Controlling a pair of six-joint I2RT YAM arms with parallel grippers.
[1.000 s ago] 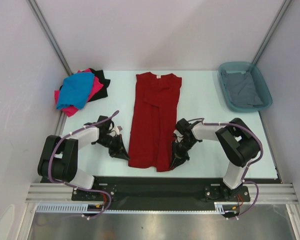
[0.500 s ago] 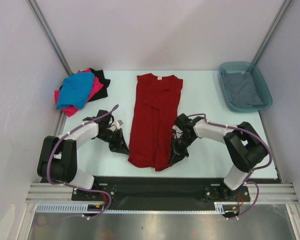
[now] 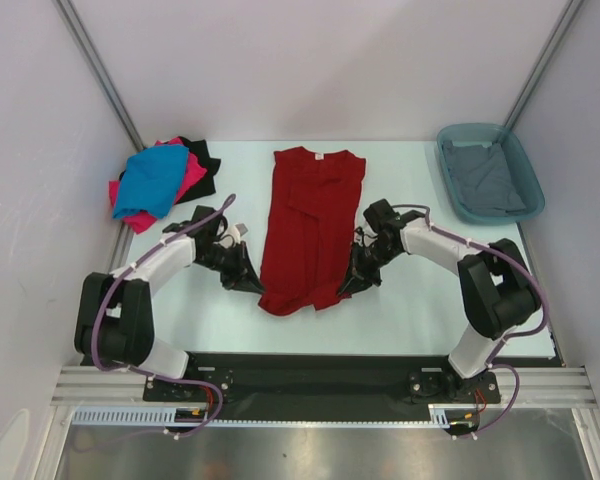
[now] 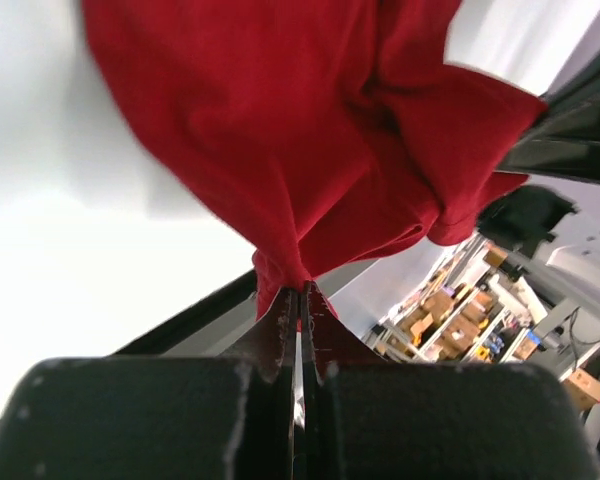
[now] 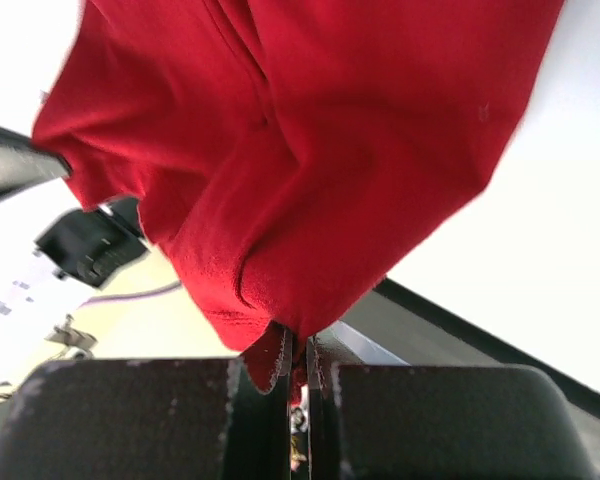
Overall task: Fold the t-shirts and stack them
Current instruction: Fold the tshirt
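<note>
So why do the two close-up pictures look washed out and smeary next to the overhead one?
Top external: evenly lit, sharp. Left wrist: table blown out white, edges of the dark red t-shirt blurred. Right wrist: same glare, background out of focus.

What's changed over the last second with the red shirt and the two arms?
The right fingers closed on the near hem of the dark red shirt; the left fingers were already shut on it. Both arms carried the hem away from their bases, toward the collar, shortening the shirt. The collar end, the blue-pink-black pile and the grey shirt in the teal tub stayed put.
</note>
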